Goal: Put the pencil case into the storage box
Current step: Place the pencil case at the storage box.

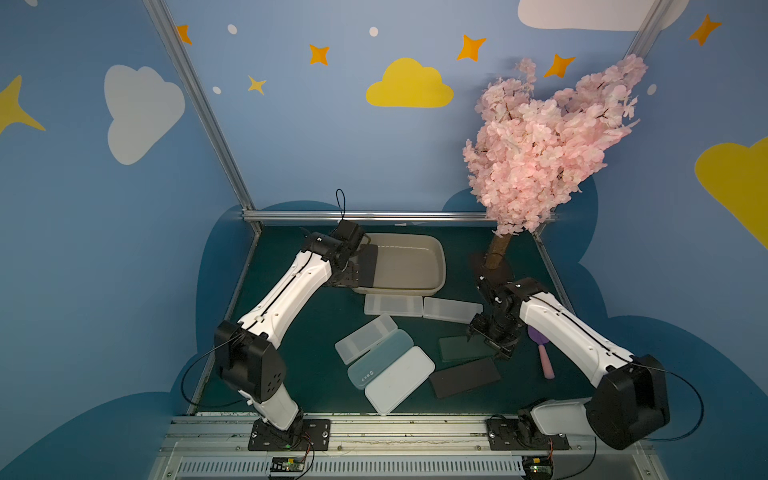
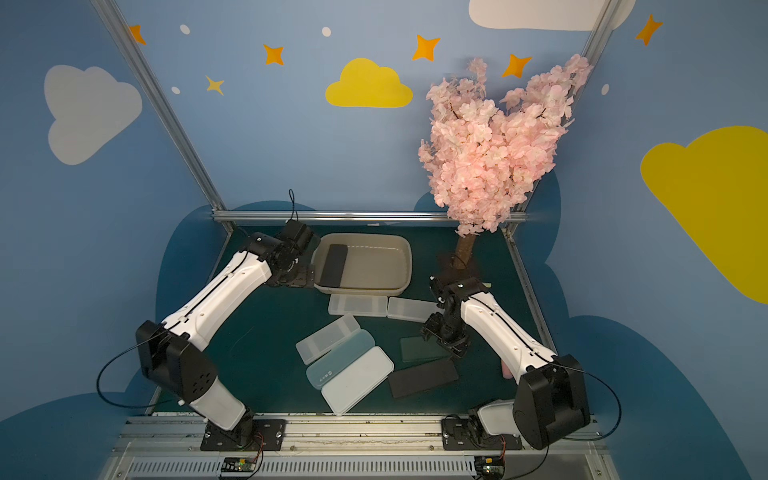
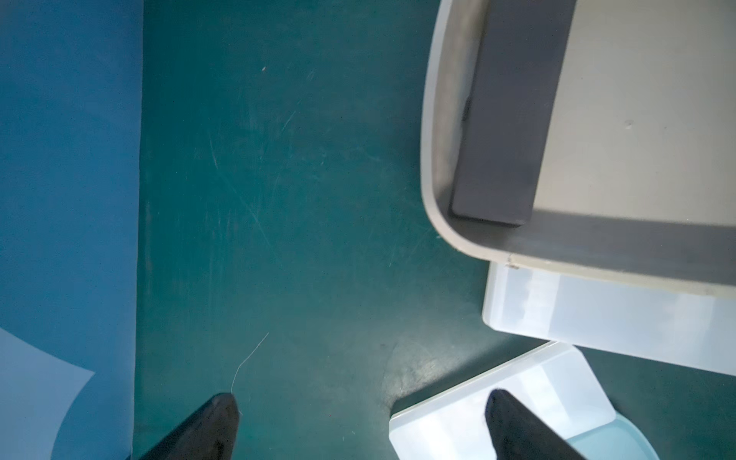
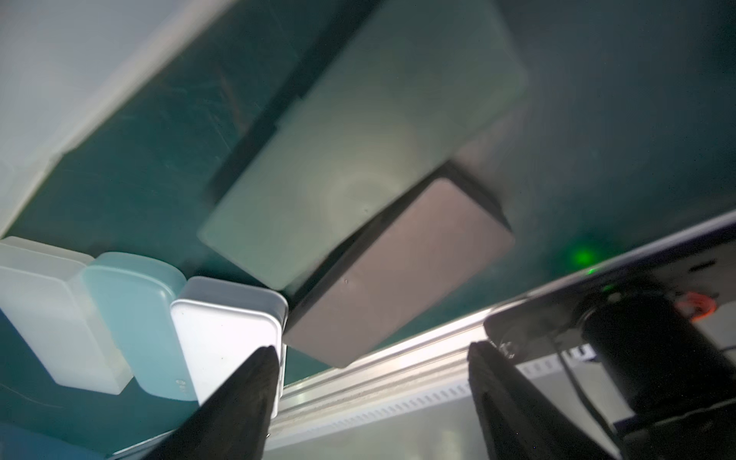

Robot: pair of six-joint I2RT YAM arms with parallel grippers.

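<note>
Pencil cases (image 1: 399, 378) on table (image 1: 316, 374): seven | storage box (image 2: 374, 266): one black case (image 2: 333, 266)

One storage box (image 2: 374, 266). Three frosted clear pencil cases (image 2: 357, 305), (image 2: 409, 309), (image 2: 328, 338); two black pencil cases (image 2: 333, 266), (image 2: 424, 378); one pale blue pencil case (image 2: 338, 361); one white pencil case (image 2: 357, 380); one dark green pencil case (image 2: 419, 349). That makes eight in all: seven on the mat (image 2: 270, 353), one in the box. One pink and purple brush (image 1: 546, 361). One blossom tree (image 2: 486, 153). Two robot arms (image 2: 216, 299), (image 2: 498, 328)
</note>
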